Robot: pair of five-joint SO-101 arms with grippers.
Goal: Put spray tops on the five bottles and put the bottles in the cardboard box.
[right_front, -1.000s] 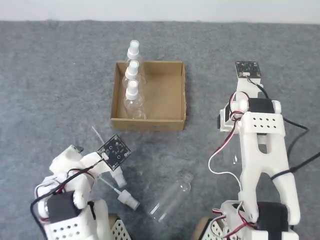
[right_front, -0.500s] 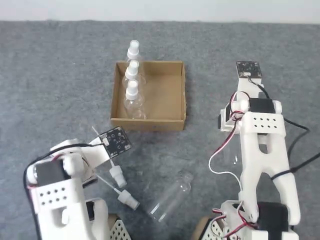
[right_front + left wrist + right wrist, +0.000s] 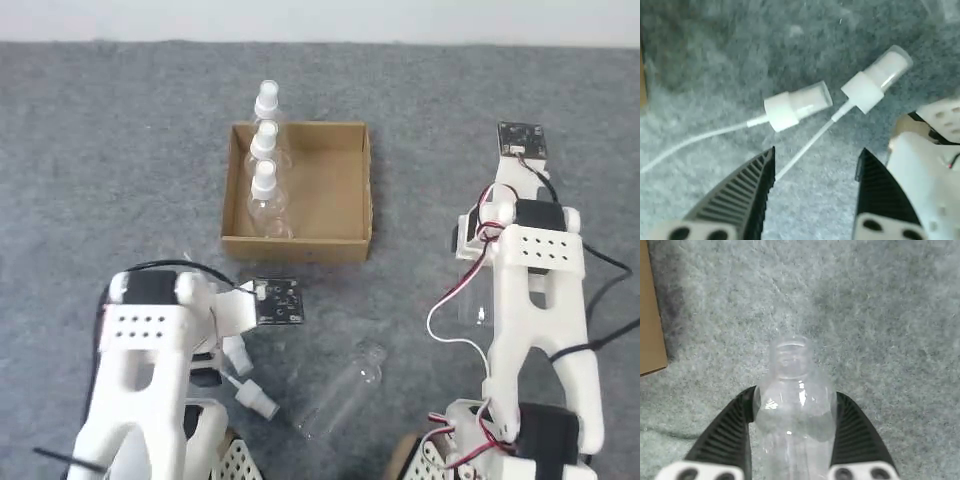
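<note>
My left gripper (image 3: 817,151) is open and hovers just above two loose white spray tops (image 3: 797,104) (image 3: 875,80) with thin dip tubes, lying on the grey carpet. From above they lie beside the left arm (image 3: 150,325), one spray top (image 3: 236,352) nearer the box than the other (image 3: 258,400). My right gripper (image 3: 796,394) is shut on a clear uncapped bottle (image 3: 792,385), faintly seen under the right arm (image 3: 472,305). Another uncapped bottle (image 3: 345,392) lies on the carpet between the arms. The cardboard box (image 3: 345,190) holds three capped bottles (image 3: 263,180) along its left wall.
A corner of the cardboard box (image 3: 650,315) sits close to the held bottle in the right wrist view. The right half of the box floor (image 3: 330,185) is bare. Open carpet (image 3: 120,150) lies left of the box and between box and arms.
The left arm sank slightly and swung right, bringing its gripper over the two spray tops. The right arm shifted slightly right with its bottle.
</note>
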